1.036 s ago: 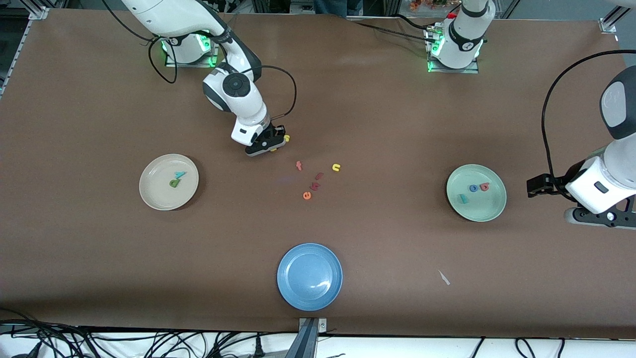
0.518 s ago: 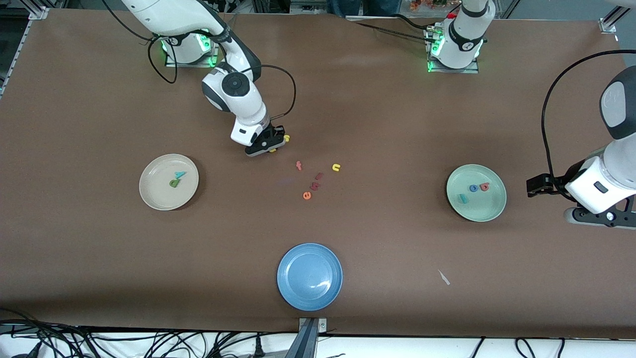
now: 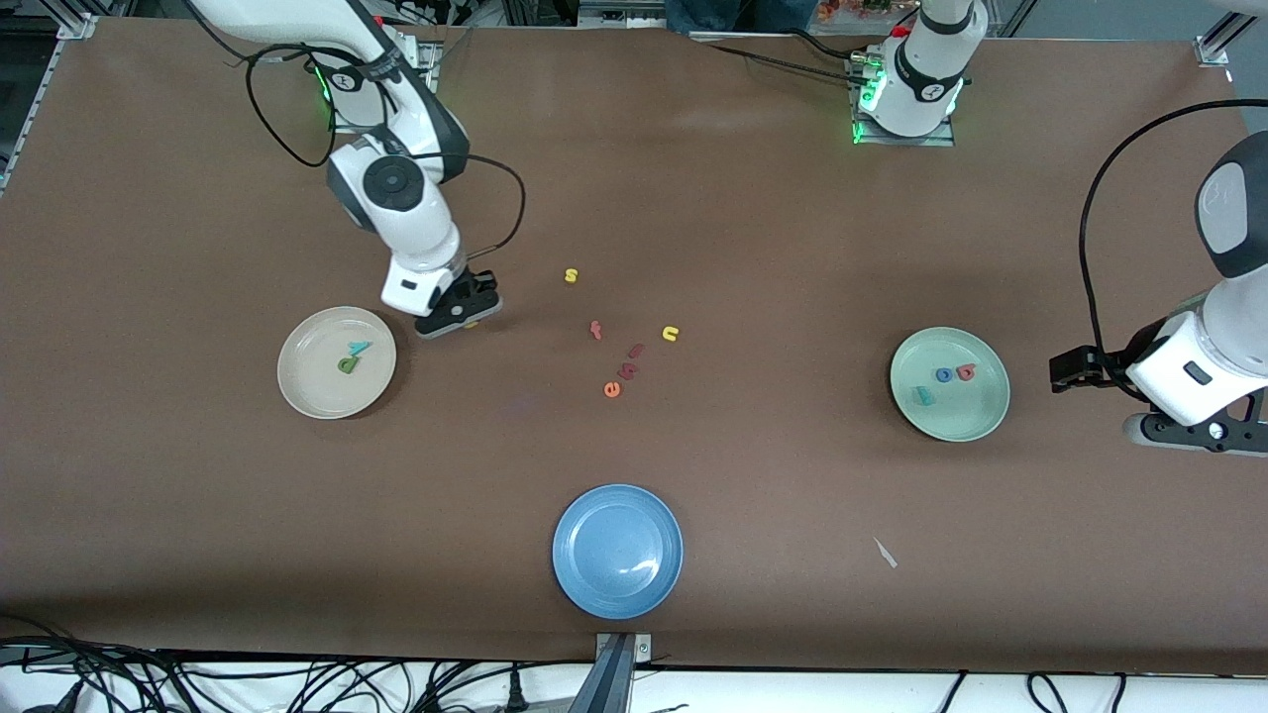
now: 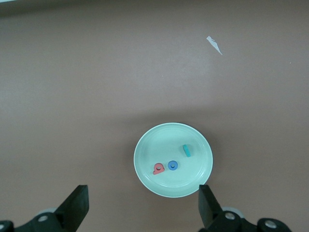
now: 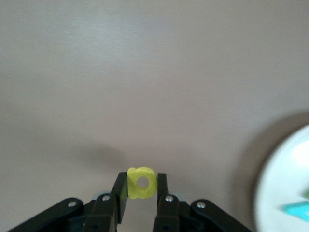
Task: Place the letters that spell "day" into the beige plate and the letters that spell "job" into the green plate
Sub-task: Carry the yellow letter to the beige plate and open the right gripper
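A: Where's the yellow "a" (image 5: pixel 141 183) now?

B: Clenched in the right tool (image 3: pixel 464 315), which has carried it away from the yellow "s" (image 3: pixel 571 275) to just beside the beige plate (image 3: pixel 307 391), where "d" (image 3: pixel 347 364) and "y" (image 3: pixel 360 347) lie.

A: So "day" needs only the drop?

B: I'd say so. "job" sits in the green plate (image 3: pixel 981 421); the left tool (image 4: pixel 140 212) waits over it, released. The brown bench (image 3: pixel 753 228) holds spare letters and a blue plate (image 3: pixel 617 551).
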You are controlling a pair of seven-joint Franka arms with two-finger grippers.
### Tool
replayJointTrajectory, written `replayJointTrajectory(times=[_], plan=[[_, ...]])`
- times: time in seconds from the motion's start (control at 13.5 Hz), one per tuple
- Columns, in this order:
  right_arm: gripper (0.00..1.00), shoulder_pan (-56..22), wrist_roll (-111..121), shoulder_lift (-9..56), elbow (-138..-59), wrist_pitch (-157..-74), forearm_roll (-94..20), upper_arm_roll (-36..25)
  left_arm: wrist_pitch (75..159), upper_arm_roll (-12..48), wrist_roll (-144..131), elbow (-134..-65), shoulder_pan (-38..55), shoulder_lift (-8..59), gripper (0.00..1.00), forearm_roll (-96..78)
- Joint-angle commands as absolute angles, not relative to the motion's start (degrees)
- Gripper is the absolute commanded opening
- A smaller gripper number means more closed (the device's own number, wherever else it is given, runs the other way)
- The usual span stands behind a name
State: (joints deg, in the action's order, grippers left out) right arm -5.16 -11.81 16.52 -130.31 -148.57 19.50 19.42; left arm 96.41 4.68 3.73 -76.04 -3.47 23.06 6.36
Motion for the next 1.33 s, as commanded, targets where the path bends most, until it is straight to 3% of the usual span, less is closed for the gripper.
replayJointTrajectory(times=[0.0,0.3,0.59,0.74,0.81,1.26], plan=[[0.21,0.7,-1.8,13.5,-131.1,-147.0,20.0,20.0,95.8,4.7,3.2,-76.4,-3.2,22.4,1.00,7.3],[0.21,3.3,10.4,13.7,-131.0,-147.5,19.9,14.2,95.8,4.7,3.2,-76.4,-3.2,22.4,1.00,7.3],[0.23,3.4,11.5,14.1,-131.0,-148.4,19.9,13.3,95.8,4.7,3.2,-76.4,-3.2,22.4,1.00,7.3],[0.38,3.4,12.1,14.5,-131.0,-149.6,19.9,12.6,95.8,4.7,3.2,-76.4,-3.2,22.4,1.00,7.3],[0.50,3.4,12.1,14.5,-131.0,-149.7,19.8,12.6,95.8,4.7,3.2,-76.4,-3.2,22.4,1.00,7.3],[0.58,3.4,12.0,14.4,-131.0,-149.5,17.4,12.6,95.8,4.7,3.2,-76.4,-3.3,22.4,1.00,7.3]])
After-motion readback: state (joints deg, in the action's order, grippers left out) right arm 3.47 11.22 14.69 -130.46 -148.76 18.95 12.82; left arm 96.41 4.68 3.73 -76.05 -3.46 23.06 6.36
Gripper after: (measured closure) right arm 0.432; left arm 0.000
